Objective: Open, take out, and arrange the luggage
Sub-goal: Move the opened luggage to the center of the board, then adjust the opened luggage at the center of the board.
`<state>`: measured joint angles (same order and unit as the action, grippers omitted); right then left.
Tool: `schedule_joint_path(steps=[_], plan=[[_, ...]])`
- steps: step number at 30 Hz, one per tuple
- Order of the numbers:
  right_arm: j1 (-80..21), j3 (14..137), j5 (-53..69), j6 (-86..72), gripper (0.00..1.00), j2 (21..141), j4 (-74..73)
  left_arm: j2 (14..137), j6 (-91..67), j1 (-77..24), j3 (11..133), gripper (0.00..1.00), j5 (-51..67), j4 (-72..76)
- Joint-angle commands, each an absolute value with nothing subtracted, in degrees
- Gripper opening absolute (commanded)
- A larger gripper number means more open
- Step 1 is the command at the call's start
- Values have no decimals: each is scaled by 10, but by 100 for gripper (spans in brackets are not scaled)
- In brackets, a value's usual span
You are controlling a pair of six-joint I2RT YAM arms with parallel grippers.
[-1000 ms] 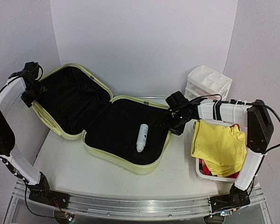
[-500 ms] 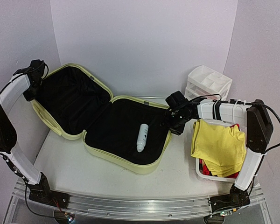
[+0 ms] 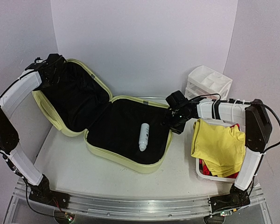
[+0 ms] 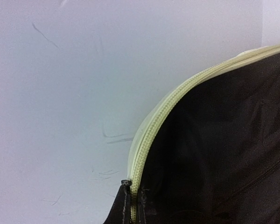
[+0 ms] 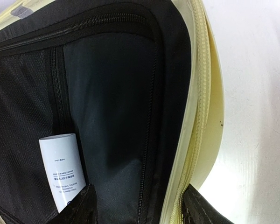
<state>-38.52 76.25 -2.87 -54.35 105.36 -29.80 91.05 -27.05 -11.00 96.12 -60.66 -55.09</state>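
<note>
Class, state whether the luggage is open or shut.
Open: the luggage has its lid raised at left, black lining exposed, and a white bottle lying in the base.

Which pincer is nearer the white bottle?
Right. The right pincer sits at the luggage rim beside the bottle; the left pincer is at the lid's far top edge.

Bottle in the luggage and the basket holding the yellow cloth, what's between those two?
Top view: the rim of the luggage, with the right gripper at it, then a bare strip of table before the basket.
</note>
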Motion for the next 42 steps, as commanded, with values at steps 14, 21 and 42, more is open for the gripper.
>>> schedule_joint_path(steps=[14, 21, 42], plan=[[-403, 761, 68, -571, 60, 1109, -236, 938, -162, -441, 1105, 0, -917, -471], [-403, 756, 62, -577, 61, 1100, -236, 963, -182, -520, 1089, 0, -938, -471], [-382, 742, 2, -491, 72, 963, -266, 1036, -183, -607, 1086, 3, -936, -472]])
